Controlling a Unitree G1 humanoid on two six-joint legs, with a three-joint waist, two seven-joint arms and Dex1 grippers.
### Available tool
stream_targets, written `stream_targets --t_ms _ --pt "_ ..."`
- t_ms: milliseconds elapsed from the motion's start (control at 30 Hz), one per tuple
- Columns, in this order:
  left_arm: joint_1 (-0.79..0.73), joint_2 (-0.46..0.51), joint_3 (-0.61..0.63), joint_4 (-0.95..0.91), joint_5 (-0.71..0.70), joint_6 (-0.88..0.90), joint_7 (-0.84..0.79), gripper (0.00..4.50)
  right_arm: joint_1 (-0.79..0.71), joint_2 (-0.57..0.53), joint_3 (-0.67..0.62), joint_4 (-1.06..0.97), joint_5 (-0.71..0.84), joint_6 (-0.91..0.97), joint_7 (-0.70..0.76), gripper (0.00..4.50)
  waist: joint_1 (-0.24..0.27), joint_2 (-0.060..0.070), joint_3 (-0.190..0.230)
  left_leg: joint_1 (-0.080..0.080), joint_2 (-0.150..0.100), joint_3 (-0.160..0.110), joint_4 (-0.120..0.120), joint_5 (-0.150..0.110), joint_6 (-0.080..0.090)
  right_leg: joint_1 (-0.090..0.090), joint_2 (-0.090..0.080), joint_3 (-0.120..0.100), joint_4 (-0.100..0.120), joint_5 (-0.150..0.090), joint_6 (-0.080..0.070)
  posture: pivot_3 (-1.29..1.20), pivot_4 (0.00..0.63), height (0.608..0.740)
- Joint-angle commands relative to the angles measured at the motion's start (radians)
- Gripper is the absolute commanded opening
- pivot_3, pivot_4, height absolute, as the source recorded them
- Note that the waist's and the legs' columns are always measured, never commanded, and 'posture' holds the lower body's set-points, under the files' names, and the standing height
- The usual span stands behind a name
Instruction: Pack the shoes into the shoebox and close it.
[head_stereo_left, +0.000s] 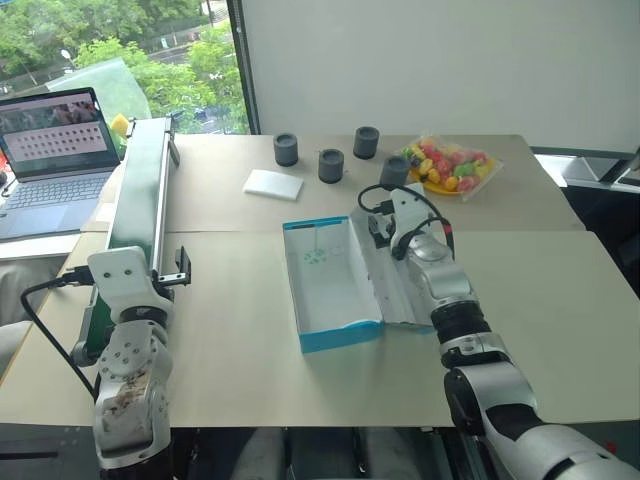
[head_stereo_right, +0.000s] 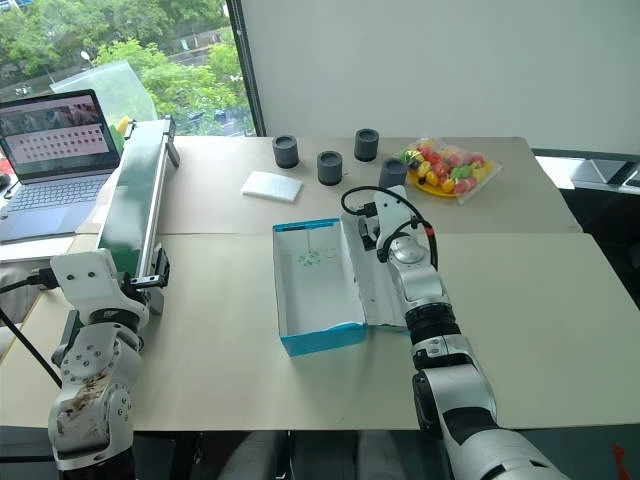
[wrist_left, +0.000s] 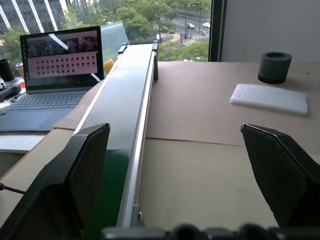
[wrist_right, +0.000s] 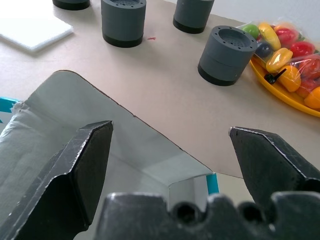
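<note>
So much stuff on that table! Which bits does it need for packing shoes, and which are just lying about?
For the job: shoebox, open and empty, its lid laid flat; right gripper open over the lid; green conveyor.

Lying about: four grey cylinders, white pad, tray of toy fruit, laptop.

Bright, even daylight from window (head_stereo_left: 120, 60); soft faint shadows on table (head_stereo_left: 250, 350); all frames sharp.

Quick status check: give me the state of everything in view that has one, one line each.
shoebox: open, empty, lid laid flat on the right
left gripper: open, holding nothing
right gripper: open, above the lid
laptop: open, screen on
fruit bag: on yellow plate
</note>
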Motion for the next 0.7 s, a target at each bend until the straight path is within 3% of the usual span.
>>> stream_targets --t_ms 33,133,300,433,600,700 --pt "-0.006 0.007 -0.011 -0.005 0.0 -0.001 -0.004 4.5 -0.083 -0.098 -0.047 -0.016 -0.029 -0.06 -0.047 4.45 0.0 0.0 0.0 0.0 0.0 0.0 0.0 0.0 0.0 0.0 0.0 0.0 0.0 0.0 0.0 0.0 0.15 0.727" --pt "0.009 0.02 -0.061 0.017 0.033 -0.003 -0.013 4.5 -0.158 -0.207 -0.102 -0.051 -0.006 -0.074 -0.037 4.45 0.019 0.007 0.006 -0.002 -0.002 -0.001 0.0 0.0 0.0 -0.001 -0.002 -0.001 0.0 0.0 0.001 0.0 0.15 0.727" --pt "0.021 0.004 -0.029 -0.022 0.005 0.008 -0.001 4.5 -0.213 -0.164 -0.136 -0.174 0.152 -0.053 0.109 4.45 -0.013 0.002 0.004 -0.009 -0.002 0.002 0.0 0.001 0.001 -0.011 -0.002 0.003 0.0 0.002 0.003 0.0 0.15 0.727" --pt "0.056 -0.003 -0.015 -0.055 0.002 0.012 0.007 4.5 -0.291 -0.096 -0.173 -0.345 0.416 0.115 0.321 4.45 -0.032 0.003 0.005 -0.009 0.006 0.011 0.0 0.0 0.002 -0.014 0.003 0.008 0.001 0.004 -0.001 0.0 0.15 0.727" --pt "0.056 0.021 0.037 -0.055 -0.025 0.027 -0.009 4.5 -0.198 -0.069 0.026 -0.615 0.631 0.34 0.648 4.45 -0.016 0.003 0.005 -0.008 0.007 0.011 0.0 0.0 0.002 -0.014 0.005 0.01 0.001 0.006 0.0 0.0 0.15 0.727" --pt "0.081 0.052 0.088 -0.072 -0.067 0.055 -0.049 4.5 -0.091 -0.12 0.219 -0.762 0.614 0.347 0.801 4.45 -0.013 0.0 0.003 -0.008 0.008 0.01 0.0 -0.001 0.003 -0.014 0.006 0.009 0.0 0.006 -0.001 0.0 0.15 0.727"
